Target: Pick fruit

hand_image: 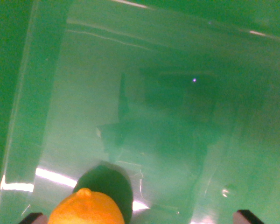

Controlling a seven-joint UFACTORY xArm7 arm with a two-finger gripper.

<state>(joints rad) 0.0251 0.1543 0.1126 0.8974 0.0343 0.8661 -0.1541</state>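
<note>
Wrist view shows a glossy green bin [144, 93] with no readable writing filling the frame, an orange fruit [86, 209] at the near left edge, and the gripper [140, 217] fingertips spread wide, holding nothing.

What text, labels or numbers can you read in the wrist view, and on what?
None. The orange fruit shows no sticker or print, and the green bin carries only glare streaks and dim reflections, no lettering. The two dark claw tips at the bottom edge are unmarked.
</note>
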